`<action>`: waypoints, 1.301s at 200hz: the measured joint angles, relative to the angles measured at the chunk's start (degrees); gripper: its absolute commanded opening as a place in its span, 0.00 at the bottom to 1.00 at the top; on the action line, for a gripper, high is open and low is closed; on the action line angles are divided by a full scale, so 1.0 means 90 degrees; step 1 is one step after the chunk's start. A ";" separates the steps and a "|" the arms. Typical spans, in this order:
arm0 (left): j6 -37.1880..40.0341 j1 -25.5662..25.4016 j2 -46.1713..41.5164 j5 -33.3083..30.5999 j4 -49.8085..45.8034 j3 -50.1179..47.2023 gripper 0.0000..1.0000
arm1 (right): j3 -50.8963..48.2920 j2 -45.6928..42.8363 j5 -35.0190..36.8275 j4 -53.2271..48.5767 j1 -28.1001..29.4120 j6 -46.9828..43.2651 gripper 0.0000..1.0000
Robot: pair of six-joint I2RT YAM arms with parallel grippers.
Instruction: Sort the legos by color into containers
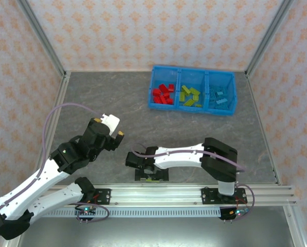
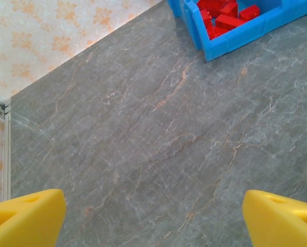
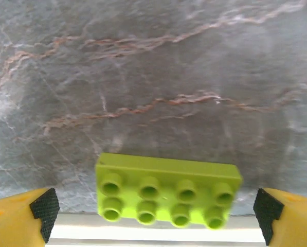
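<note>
Closest to the right wrist camera, a lime green lego (image 3: 168,190) lies studs up on the counter (image 3: 153,77), at its near edge. It sits between the spread fingers of my right end effector (image 3: 153,211), which touch neither end of it. My left end effector (image 2: 153,216) hangs wide open too, holding nothing, over bare counter. At the far side I see the blue bin (image 1: 192,109) (three compartments) — red legos (image 1: 163,94) left, lime green legos (image 1: 190,96) middle, light blue legos (image 1: 220,96) right.
</note>
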 measured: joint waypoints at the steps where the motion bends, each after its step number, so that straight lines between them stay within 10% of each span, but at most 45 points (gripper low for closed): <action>1: 0.0000 0.0002 -0.0002 0.0000 0.0002 -0.0005 0.90 | 0.0005 0.0007 0.0000 0.0000 0.0000 0.0007 0.89; 66: -0.0005 0.0238 -0.0204 0.0114 0.0204 -0.0318 0.90 | 0.0104 0.0170 -0.0046 -0.0032 0.0012 0.0282 0.52; 125: 0.0092 0.0267 -0.0573 0.0828 0.0386 -0.0534 0.94 | -0.0563 -0.0712 0.0447 0.0002 -0.0316 0.0447 0.50; 191: 0.0658 0.0267 -0.0845 0.3062 0.0811 -0.0821 1.00 | -0.0695 -0.2752 0.0899 0.0095 -0.3065 -0.0532 0.50; 260: 0.1263 0.0267 -0.0748 0.3895 0.1205 -0.1258 1.00 | 0.1190 -0.1761 0.0726 0.0119 -0.5989 -0.2404 0.51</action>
